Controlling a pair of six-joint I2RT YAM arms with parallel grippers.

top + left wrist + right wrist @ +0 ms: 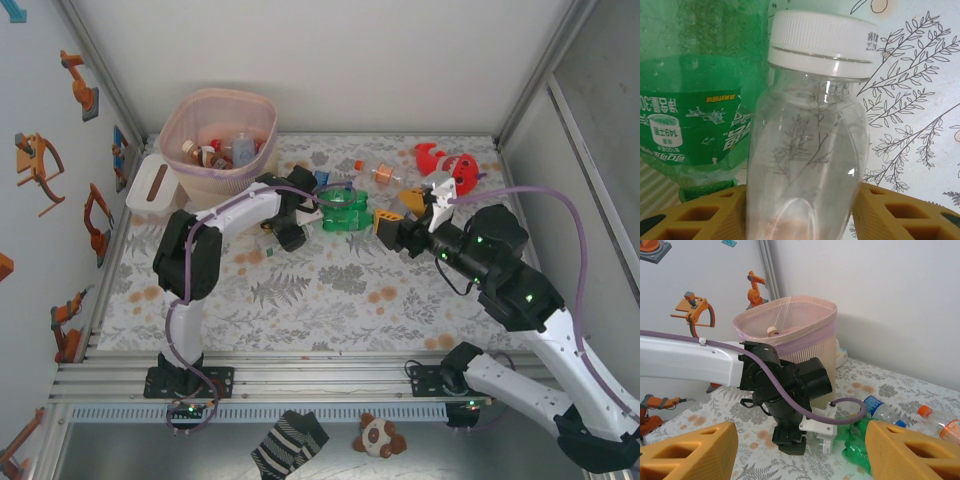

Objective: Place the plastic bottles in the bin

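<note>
base of clear bottle [805,145] cut off between left gripper [801,205] fingers (grip unclear)

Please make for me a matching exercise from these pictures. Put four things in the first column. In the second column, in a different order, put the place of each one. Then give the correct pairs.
Things:
1. clear bottle with white cap
2. green bottle
3. bin
4. red plush toy

Places:
A. on the far right part of the table
B. between the fingers of the left gripper
C. in the far left corner, with bottles inside
D. lying on its side near the middle of the table

Pairs: 1-B, 2-D, 3-C, 4-A
</note>
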